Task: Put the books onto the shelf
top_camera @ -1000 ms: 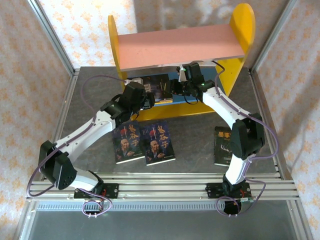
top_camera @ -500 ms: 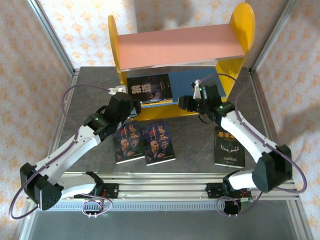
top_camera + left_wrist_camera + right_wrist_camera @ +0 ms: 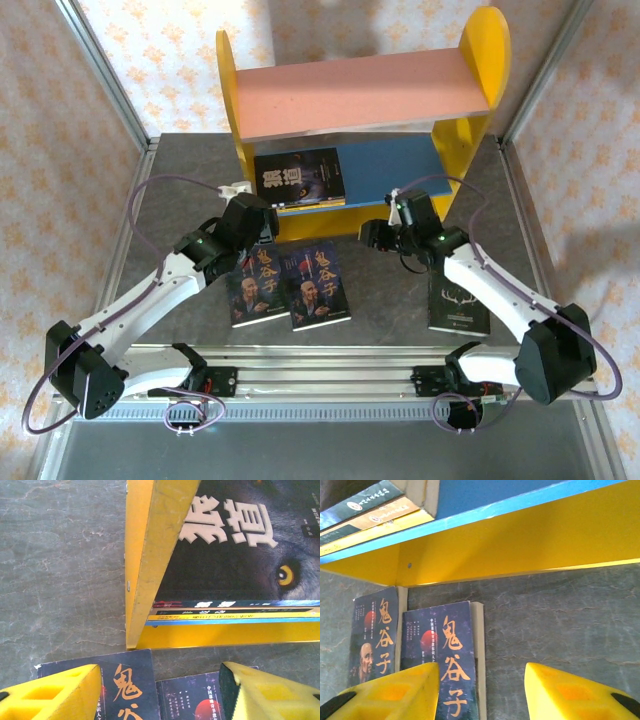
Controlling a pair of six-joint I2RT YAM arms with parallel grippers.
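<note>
dark wolf-cover paperback (image 3: 300,178) now lies flat on the stack at the 9 o'clock end of the blue lower board (image 3: 385,165) of the yellow-sided wooden shelf (image 3: 485,45). both arms have backed out. left gripper (image 3: 160,680) and right gripper (image 3: 482,680) have jaws spread, empty. three left: two face-cover paperbacks (image 3: 290,285) at the shelf's 6 o'clock, antler-cover paperback (image 3: 455,305) at 4. pink upper board (image 3: 360,90) overhangs the slot.

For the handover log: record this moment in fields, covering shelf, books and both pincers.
shelf: upright at the table's far side
lower blue board: stack of books at its left end, wolf-eye cover on top
table: two face-cover books side by side before the shelf; antler-cover book to their right
left pincer: open, empty
right pincer: open, empty
left to shelve: three books
</note>
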